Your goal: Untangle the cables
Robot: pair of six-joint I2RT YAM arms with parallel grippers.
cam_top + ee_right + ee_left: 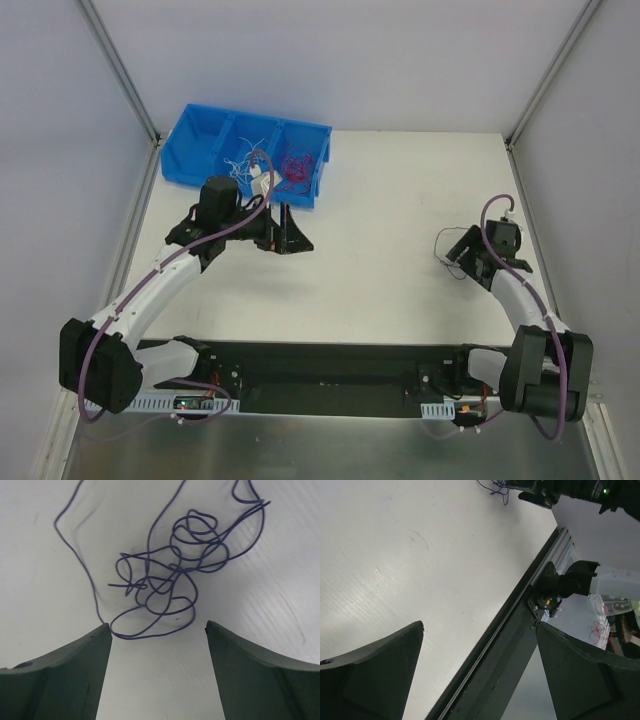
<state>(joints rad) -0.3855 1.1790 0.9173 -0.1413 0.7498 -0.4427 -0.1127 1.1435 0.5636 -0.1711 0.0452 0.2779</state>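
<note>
From above, a blue bin (190,172) is seen at the far left of the white table (380,200). It is split into three boxes. White wires (243,150) are seen in the middle box and red wires (298,165) in the right box. The left gripper (297,232) is held just in front of the bin, and its jaws are spread apart. On the right side of the table, well apart from the bin, a small bunch of dark purple wires (441,245) is seen lying on the table. The right gripper (453,256) is held just beside that bunch.

From the left wrist, two dark fingers (380,675) are seen far apart with nothing between them. Only the table and the black base bar (485,680) are seen under them. The purple bunch is seen far off at the top edge.

From the right wrist, two dark fingers (60,675) are also seen far apart, and nothing is gripped. The purple wires are seen as a curly knot of loops, flat on the table just ahead of the fingertips. One low loop is seen very close to the left fingertip; whether it touches cannot be told.
</note>
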